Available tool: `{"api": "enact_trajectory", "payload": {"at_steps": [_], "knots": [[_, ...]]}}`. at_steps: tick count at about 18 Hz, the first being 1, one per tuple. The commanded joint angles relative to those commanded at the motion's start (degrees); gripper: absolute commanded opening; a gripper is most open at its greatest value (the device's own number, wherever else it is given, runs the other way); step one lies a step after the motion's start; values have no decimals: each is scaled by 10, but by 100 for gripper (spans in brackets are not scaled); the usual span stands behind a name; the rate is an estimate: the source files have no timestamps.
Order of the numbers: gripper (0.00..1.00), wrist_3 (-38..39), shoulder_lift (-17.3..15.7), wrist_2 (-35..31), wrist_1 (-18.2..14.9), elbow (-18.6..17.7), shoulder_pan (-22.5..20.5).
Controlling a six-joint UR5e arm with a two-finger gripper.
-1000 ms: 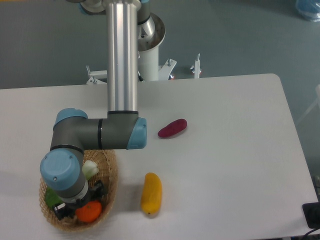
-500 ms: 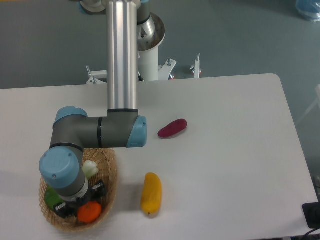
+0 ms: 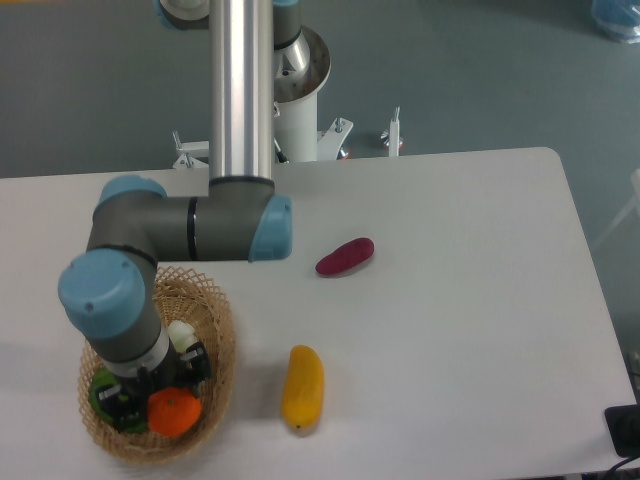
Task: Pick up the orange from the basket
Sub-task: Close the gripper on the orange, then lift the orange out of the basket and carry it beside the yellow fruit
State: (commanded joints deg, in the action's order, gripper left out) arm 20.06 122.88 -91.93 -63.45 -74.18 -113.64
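The orange is small, round and glossy, and sits over the front part of the tan wicker basket at the table's front left. My gripper comes straight down on it from under the blue-capped wrist, and its black fingers are shut on the orange. The fingertips themselves are mostly hidden by the wrist and the fruit. The orange looks slightly raised above the basket floor.
Inside the basket lie a green item and a white one. An elongated yellow-orange fruit lies on the table just right of the basket. A dark red oblong item lies farther back. The arm's upright tube stands behind.
The wrist has risen. The orange has come up a little with the gripper and shows more fully.
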Motion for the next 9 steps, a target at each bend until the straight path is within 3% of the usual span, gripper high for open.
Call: {"api": "enact_trajectory", "payload": {"at_steps": [3, 6, 9], "knots": [[73, -43, -13, -1, -16, -2, -1], [73, -65, -26, -23, -17, -13, -4], [73, -134, -44, -38, -17, -18, -13]]}}
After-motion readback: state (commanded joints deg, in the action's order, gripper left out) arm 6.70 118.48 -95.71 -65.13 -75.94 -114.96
